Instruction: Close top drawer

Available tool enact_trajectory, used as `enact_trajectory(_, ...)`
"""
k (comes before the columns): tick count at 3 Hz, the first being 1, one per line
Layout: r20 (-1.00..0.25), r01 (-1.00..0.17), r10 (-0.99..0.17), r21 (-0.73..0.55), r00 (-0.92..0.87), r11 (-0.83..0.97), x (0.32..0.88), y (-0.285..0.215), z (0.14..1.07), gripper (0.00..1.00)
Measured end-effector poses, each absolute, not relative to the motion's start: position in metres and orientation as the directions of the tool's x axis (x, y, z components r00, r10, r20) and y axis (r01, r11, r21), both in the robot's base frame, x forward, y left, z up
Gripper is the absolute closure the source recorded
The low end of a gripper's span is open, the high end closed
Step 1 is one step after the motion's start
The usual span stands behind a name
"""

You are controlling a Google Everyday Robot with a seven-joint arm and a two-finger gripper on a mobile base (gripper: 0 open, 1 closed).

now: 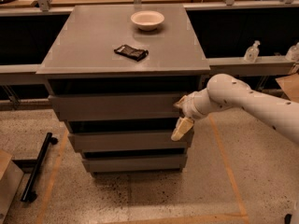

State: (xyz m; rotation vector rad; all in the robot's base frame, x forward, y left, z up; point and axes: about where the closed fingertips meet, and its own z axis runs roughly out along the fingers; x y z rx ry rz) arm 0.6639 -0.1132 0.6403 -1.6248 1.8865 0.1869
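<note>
The grey cabinet (pixel 126 36) has three drawers. The top drawer (pixel 112 107) is the uppermost, with a plain flat front that stands a little out from the cabinet, leaving a dark gap above it. My gripper (pixel 180 117) is at the right end of that front, touching or almost touching it. Its fingers are spread: one cream fingertip (pixel 181 128) points down towards the middle drawer (pixel 126 141), the other sits near the top drawer's upper right corner. It holds nothing. The white arm (pixel 243 99) comes in from the right.
A white bowl (pixel 147 20) and a black packet (pixel 131 52) lie on the cabinet top. The bottom drawer (pixel 133 163) also stands out. Bottles (pixel 252 52) stand on a ledge at the right. A black bar (pixel 37 167) and cardboard (pixel 7 185) lie on the floor at the left.
</note>
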Motion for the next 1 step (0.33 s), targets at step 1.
enact_trajectory(1, -0.542, -0.93, -0.84, -0.289, -0.037, 0.228, 0.662, -0.1138, 0.6402, 0.0)
